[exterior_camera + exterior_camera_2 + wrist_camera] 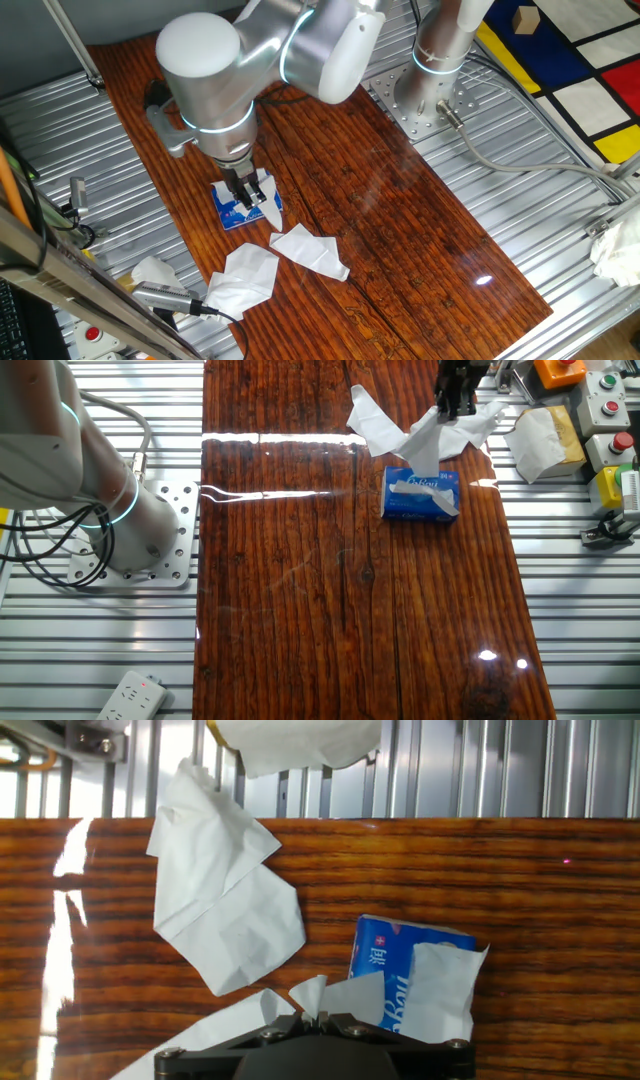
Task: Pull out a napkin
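Observation:
My gripper (318, 1017) is shut on the top edge of the white napkin (312, 992). It holds the napkin just above the small blue tissue pack (385, 960). In the other fixed view the gripper (455, 405) is raised, and the napkin (428, 445) hangs from it, clear of the slot of the pack (415, 505). In one fixed view the gripper (248, 198) is directly over the pack (232, 212), with the napkin (270, 210) hanging beside the fingers. A further white sheet (445, 990) sticks out of the pack.
Two loose white tissues (310, 250) (245, 275) lie on the wooden board just in front of the pack. A crumpled tissue (540, 440) lies off the board on the metal slats. A button box (600, 400) stands nearby, and the arm base (430, 90) is at the back.

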Controlling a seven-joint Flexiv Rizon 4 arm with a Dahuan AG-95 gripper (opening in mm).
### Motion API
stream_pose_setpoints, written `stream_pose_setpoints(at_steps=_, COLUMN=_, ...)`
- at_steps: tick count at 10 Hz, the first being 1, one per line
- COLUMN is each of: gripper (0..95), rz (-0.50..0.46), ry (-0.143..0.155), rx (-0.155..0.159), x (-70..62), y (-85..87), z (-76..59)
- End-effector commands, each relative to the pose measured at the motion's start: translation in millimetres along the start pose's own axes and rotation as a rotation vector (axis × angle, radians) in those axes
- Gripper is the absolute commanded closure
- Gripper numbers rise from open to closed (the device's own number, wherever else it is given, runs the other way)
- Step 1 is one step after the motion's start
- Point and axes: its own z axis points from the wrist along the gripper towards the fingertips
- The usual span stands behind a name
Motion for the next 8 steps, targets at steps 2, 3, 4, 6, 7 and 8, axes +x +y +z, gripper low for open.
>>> stream_pose_setpoints(at_steps=2, gripper=95.0, rz=0.039, ry=0.002, rx=0.032, x=-1.5, y=-2.6, z=0.1)
stream_pose_setpoints(at_steps=3, gripper=95.0, rz=0.059, ry=0.005, rx=0.039, x=-0.4, y=-5.0, z=-0.8)
stream_pose_setpoints(at_steps=4, gripper=95.0, rz=0.067, ry=0.000, rx=0.041, x=-0.2, y=-5.8, z=-1.2)
stream_pose_setpoints(at_steps=6, gripper=95.0, rz=0.037, ry=-0.004, rx=0.038, x=1.5, y=-23.8, z=-2.9)
stream_pose_setpoints(at_steps=7, gripper=95.0, rz=0.016, ry=0.007, rx=0.039, x=2.2, y=-35.3, z=-6.4)
stream_pose_setpoints(at_steps=8, gripper=95.0, rz=0.001, ry=0.014, rx=0.038, x=2.9, y=-43.6, z=-9.4)
